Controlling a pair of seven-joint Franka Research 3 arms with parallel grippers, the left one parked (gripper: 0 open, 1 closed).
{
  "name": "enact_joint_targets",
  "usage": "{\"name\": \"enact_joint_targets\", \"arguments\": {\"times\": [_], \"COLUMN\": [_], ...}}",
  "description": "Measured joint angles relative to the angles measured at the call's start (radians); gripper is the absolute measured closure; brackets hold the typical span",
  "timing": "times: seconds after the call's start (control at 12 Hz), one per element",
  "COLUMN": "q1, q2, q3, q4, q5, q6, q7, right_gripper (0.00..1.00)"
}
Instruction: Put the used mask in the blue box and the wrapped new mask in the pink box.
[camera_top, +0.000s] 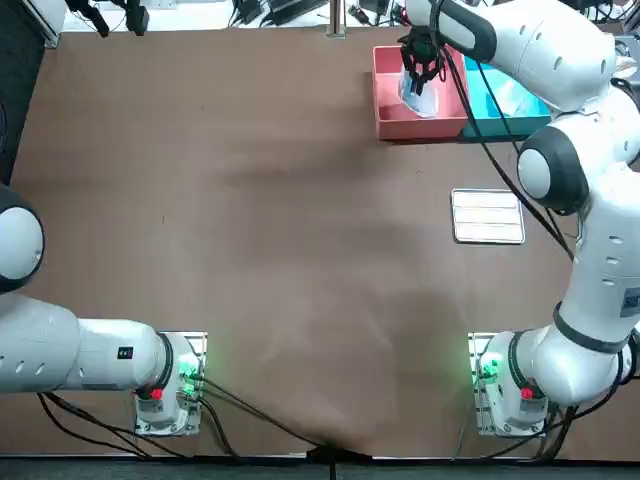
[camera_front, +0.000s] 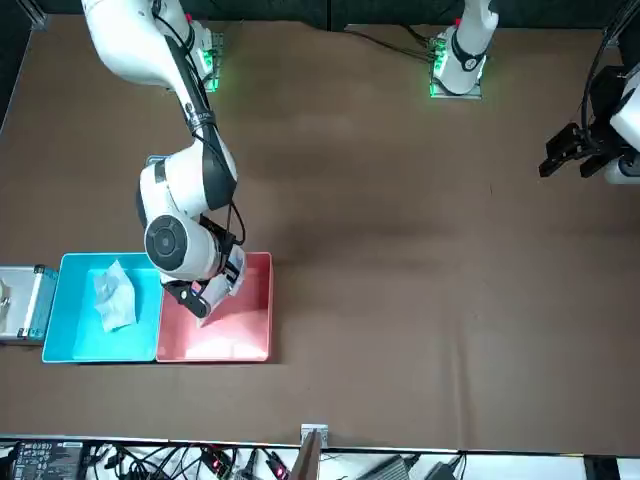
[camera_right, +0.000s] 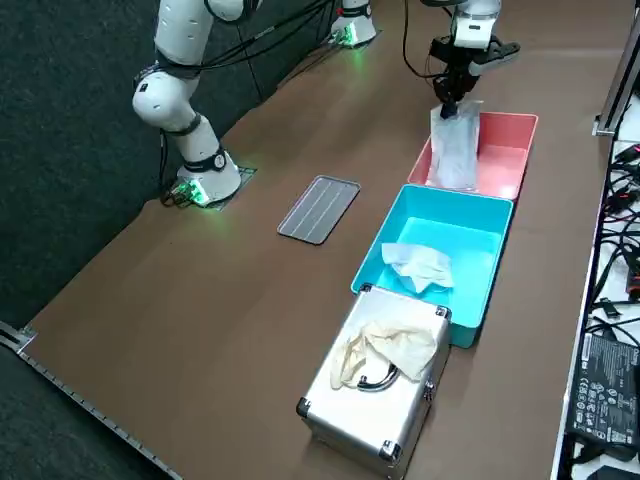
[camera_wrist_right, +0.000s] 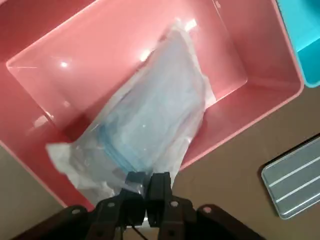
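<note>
Over the pink box (camera_top: 386, 95), at one o'clock on the table (camera_top: 250, 220): second placement in hand.
Right gripper (camera_wrist_right: 146, 181) pinches the wrapped new mask (camera_wrist_right: 150, 120) by one end, and its free end hangs into the box. The next move, I judge, is to lower and release. The used mask (camera_right: 418, 265) lies in the blue box (camera_right: 470, 212), at the pink one's three o'clock. The brown tabletop also bears a ribbed tray (camera_top: 487, 216) and a metal case (camera_right: 385, 400).

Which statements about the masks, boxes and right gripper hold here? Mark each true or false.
1. The right gripper is shut on the wrapped new mask. True.
2. That mask lies flat on the table. False: it hangs from the gripper over the pink box.
3. The used mask lies in the blue box. True.
4. The two boxes stand far apart. False: they sit side by side, right against each other.
</note>
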Motion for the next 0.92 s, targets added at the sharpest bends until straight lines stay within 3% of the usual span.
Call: {"name": "enact_joint_targets", "arguments": {"times": [0.58, 0.92], "q1": [0.003, 0.003], "q2": [0.03, 0.032], "q3": [-0.009, -0.013], "q4": [0.004, 0.018], "q5": [-0.069, -0.07], "q6": [0.009, 0.011], "q7": [0.012, 0.013], "right_gripper": [0.88, 0.44]}}
